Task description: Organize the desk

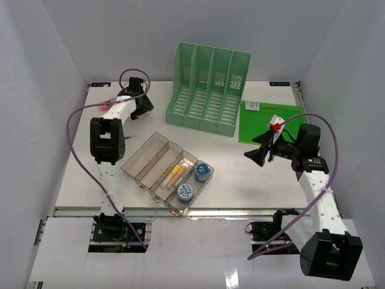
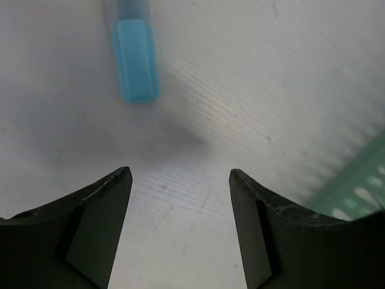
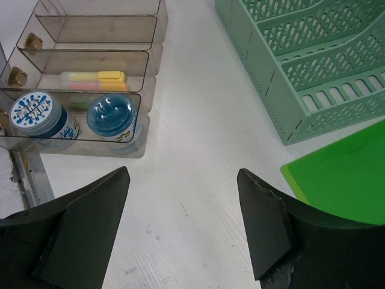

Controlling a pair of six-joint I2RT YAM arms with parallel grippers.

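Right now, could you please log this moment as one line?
left gripper: open, blue highlighter ahead | right gripper: open, empty | green folder: flat on desk

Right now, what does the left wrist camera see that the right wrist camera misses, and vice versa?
Only the left wrist view: a blue pen lying on the desk. Only the right wrist view: the clear tray holding two round pots and highlighters, plus a green folder. Both: the desk, part of the green file rack, and open jaws: the left gripper in one, the right gripper in the other.
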